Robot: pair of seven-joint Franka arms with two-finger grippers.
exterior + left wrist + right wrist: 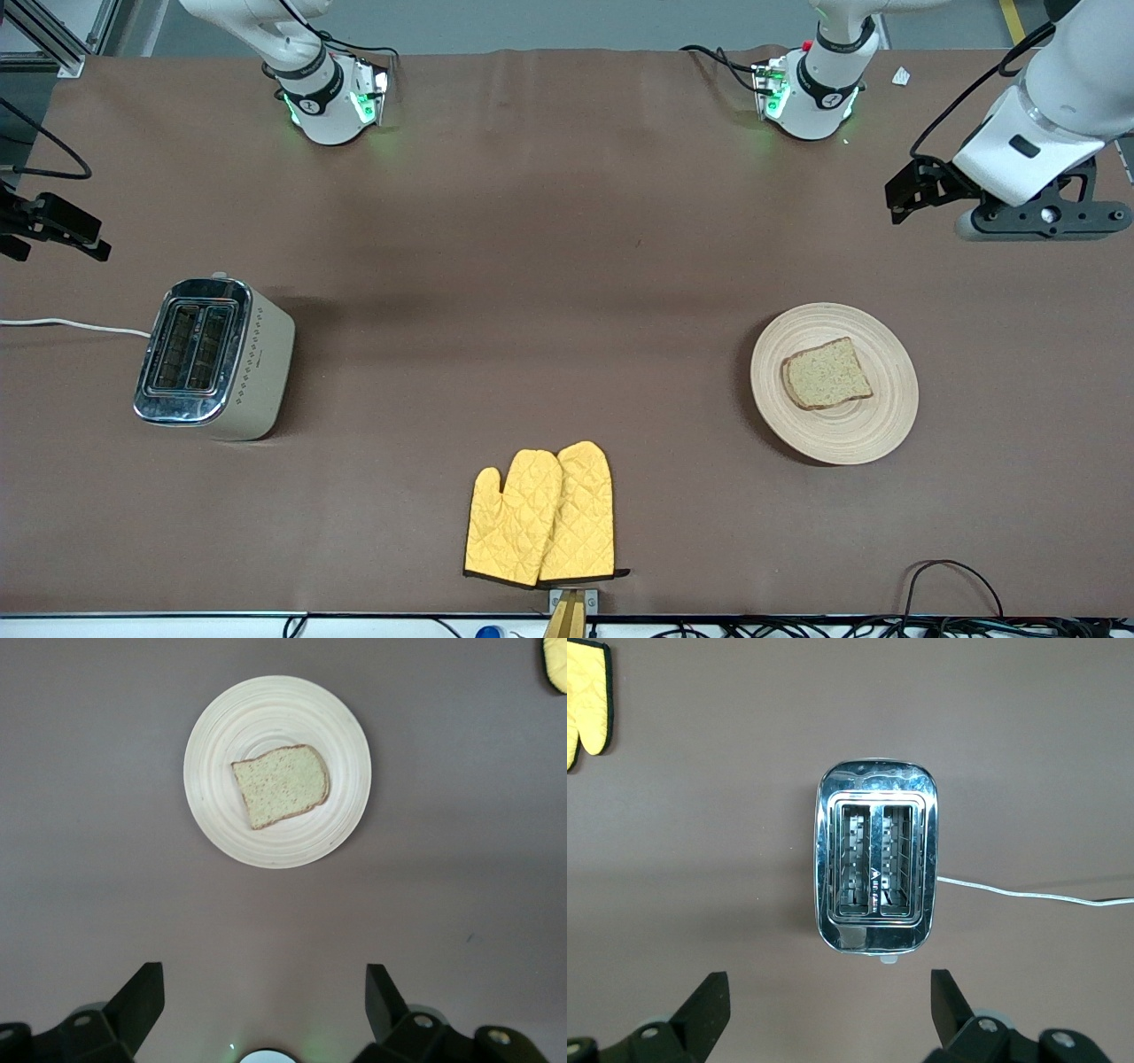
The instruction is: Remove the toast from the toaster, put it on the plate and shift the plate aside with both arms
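The toast (pixel 826 373), a speckled slice with a darker crust, lies flat on the round pale plate (pixel 850 434) toward the left arm's end of the table. My left gripper (pixel 917 189) hangs in the air over bare table beside the plate. The left wrist view shows the toast (pixel 282 786) on the plate (pixel 266 843), with the left gripper (pixel 264 979) open and nothing between its fingers. At the right arm's end my right gripper (pixel 53 229) hovers over the table beside the toaster. The right wrist view shows the right gripper (pixel 829 983) open and holding nothing.
A chrome and beige two-slot toaster (pixel 213 359) stands at the right arm's end, its slots (pixel 875 864) showing nothing inside and its white cord (pixel 71 325) trailing off the table. Two yellow oven mitts (pixel 542 516) lie near the front edge, midway along the table.
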